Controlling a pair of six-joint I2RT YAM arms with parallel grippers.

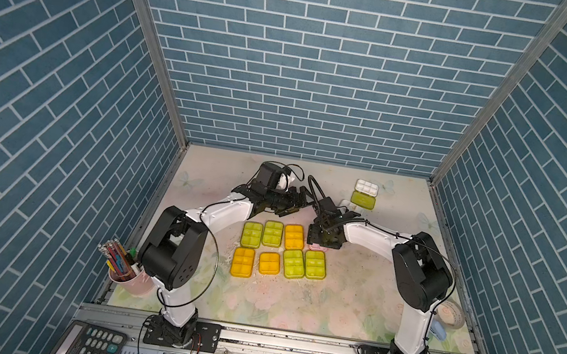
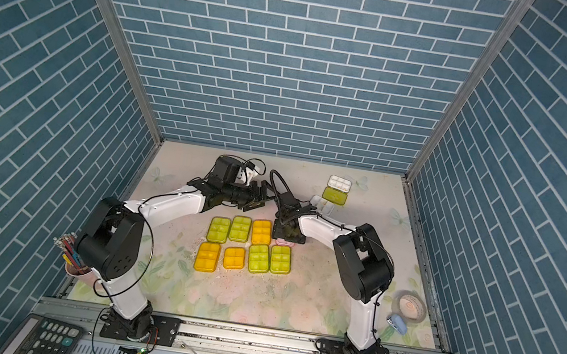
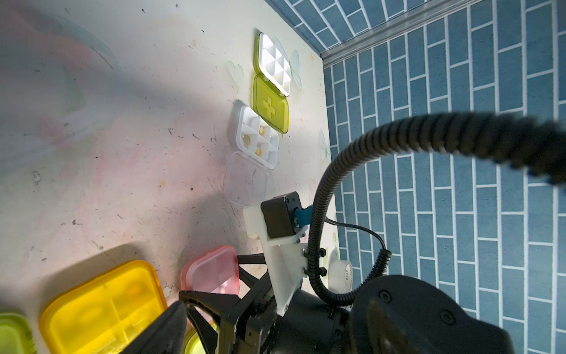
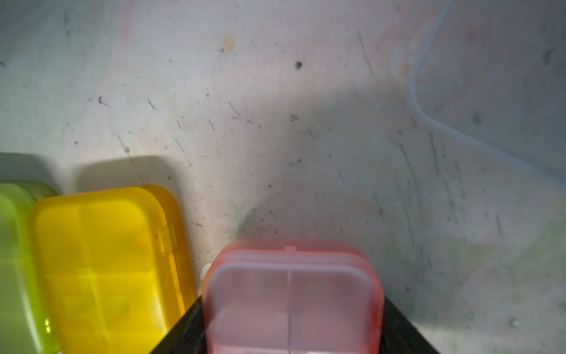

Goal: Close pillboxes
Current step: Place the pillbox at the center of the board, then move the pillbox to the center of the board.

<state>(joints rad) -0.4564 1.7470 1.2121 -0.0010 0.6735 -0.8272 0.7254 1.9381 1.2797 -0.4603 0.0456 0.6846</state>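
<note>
The right gripper [image 1: 322, 244] is clasping the pink pillbox [image 4: 291, 300] beside the orange pillbox [image 4: 107, 260] in the middle of the tabletop [image 4: 275, 122], with open surface lying toward its far edge. The left gripper [image 1: 299, 203] is hovering nearby, wide open.

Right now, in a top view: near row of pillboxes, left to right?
big orange pillbox → small orange pillbox → inner lime pillbox → outer lime pillbox, all lids shut.

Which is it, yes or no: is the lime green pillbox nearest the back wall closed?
No, the lime green pillbox lies open, its lid folded back flat and white tray uncovered.
</note>
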